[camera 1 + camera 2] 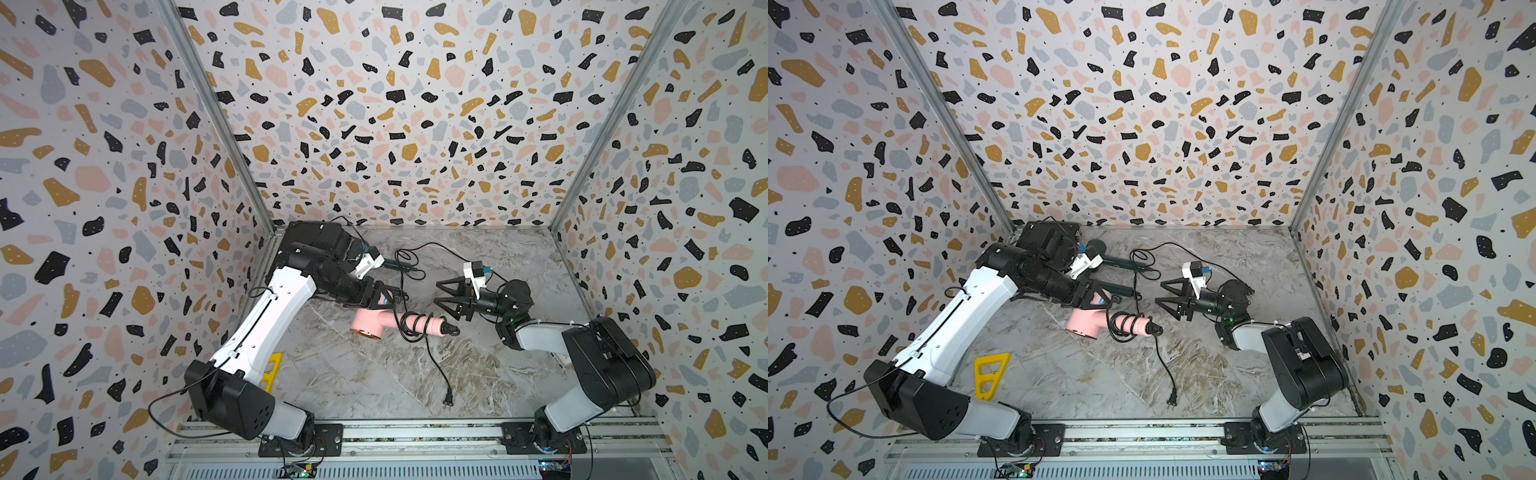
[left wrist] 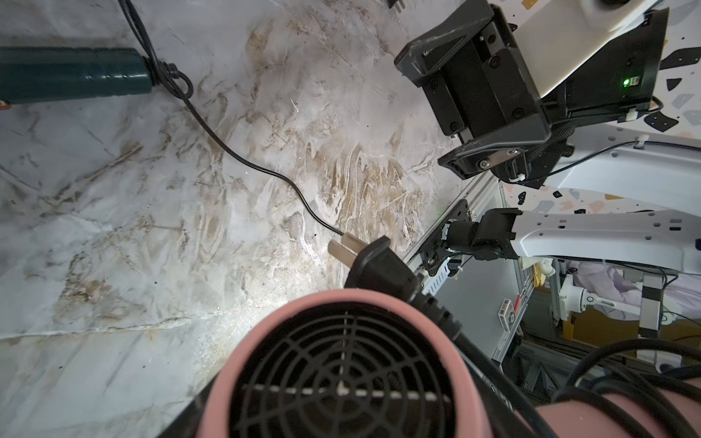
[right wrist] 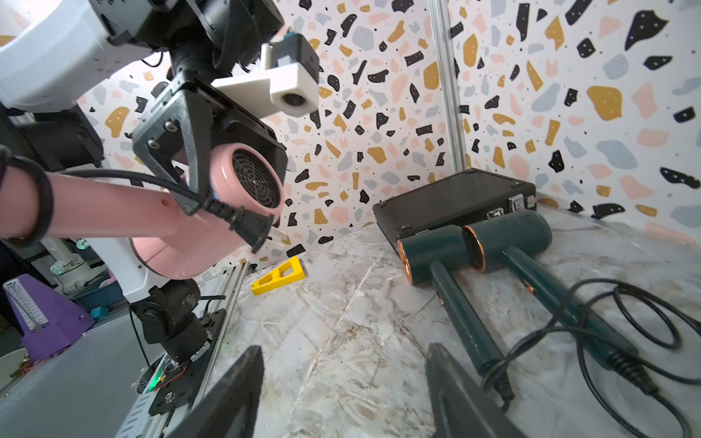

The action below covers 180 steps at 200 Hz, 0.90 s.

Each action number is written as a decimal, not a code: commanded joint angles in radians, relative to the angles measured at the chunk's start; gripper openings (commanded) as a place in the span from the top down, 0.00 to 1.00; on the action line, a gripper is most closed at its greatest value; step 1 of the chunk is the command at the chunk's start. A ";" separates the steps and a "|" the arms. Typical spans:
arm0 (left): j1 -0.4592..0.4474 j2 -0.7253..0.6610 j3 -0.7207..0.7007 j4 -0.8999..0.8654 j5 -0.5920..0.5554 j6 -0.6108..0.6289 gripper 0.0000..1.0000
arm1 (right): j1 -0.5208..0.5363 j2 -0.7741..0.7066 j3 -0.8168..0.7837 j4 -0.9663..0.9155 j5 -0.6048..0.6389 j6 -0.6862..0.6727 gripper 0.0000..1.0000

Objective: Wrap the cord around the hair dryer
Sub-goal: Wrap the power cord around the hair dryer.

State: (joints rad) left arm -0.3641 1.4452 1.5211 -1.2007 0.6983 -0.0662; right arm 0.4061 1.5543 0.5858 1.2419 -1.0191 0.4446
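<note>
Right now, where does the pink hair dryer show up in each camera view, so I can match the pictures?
In a top view: pink hair dryer in the lower middle, just left of centre.
In a top view: lower middle again, further left.
Left wrist: bottom centre, its grilled rear toward the camera.
Right wrist: left side, mid-height.
Shared landmark: a teal dryer handle shows in all four.

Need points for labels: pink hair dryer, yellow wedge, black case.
pink hair dryer [image 1: 370,322]: in a top view, on its barrel.
yellow wedge [image 1: 992,358]: in a top view, on the bar at its wide end.
black case [image 3: 455,197]: right wrist view, on its lid.
</note>
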 commanded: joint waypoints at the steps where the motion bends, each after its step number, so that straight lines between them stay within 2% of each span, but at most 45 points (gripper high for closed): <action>1: -0.032 -0.006 0.000 -0.020 0.070 0.039 1.00 | 0.061 -0.096 0.057 -0.239 -0.007 -0.178 0.28; 20: -0.039 -0.003 0.000 -0.017 0.083 0.033 1.00 | 0.137 -0.185 0.096 -0.594 0.129 -0.461 0.27; 30: -0.040 -0.005 0.003 -0.016 0.089 0.031 1.00 | 0.162 -0.211 0.101 -0.656 0.198 -0.520 0.27; 65: -0.044 -0.005 -0.007 -0.005 0.111 0.025 1.00 | 0.183 -0.232 0.087 -0.609 0.270 -0.517 0.27; 180: -0.053 -0.014 -0.022 0.017 0.124 0.001 1.00 | 0.283 -0.194 0.115 -0.407 0.227 -0.377 0.29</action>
State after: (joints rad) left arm -0.4122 1.4487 1.5002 -1.2026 0.7635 -0.0483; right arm 0.6670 1.3502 0.6582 0.7452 -0.7757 0.0109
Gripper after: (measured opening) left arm 0.729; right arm 0.711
